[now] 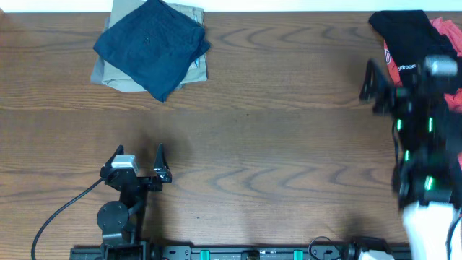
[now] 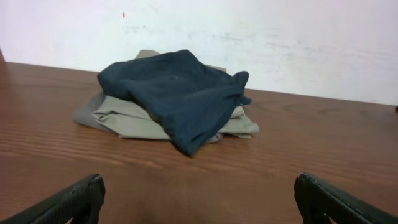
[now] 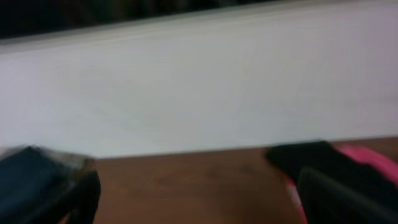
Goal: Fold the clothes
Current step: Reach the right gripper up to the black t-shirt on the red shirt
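Pincers, overhead view: the left pincer (image 1: 138, 165) stands released, jaws wide, over bare table (image 1: 274, 144) at the near left. The right pincer (image 1: 375, 90), blurred, hangs at the far right just beside the black T-shirt (image 1: 404, 32), its jaws apart with nothing between them. The T-shirt lies as a crumpled heap at the far right edge, white lettering showing on one fold, and it touches a red garment (image 1: 449, 36). A navy garment (image 1: 153, 43) rests folded on a khaki garment (image 1: 115, 72) at the far left, well apart from the heap.

Left wrist view: both fingers (image 2: 68, 202) frame bare wood. The navy garment (image 2: 180, 93) sits on the khaki one (image 2: 118, 115) before a white wall (image 2: 280, 37). No T-shirt is visible.

Right wrist view, blurred: the fingers (image 3: 50, 186) stand wide and empty. Black cloth of the T-shirt (image 3: 305, 155) lies ahead to the right, with the red garment (image 3: 367, 158) beside it.

The step in hand appears to be fetching the T-shirt. It is best done by pinching one layer at a free edge, clear of the red cloth, then drawing the shirt to the open middle of the table, where it can be spread flat.
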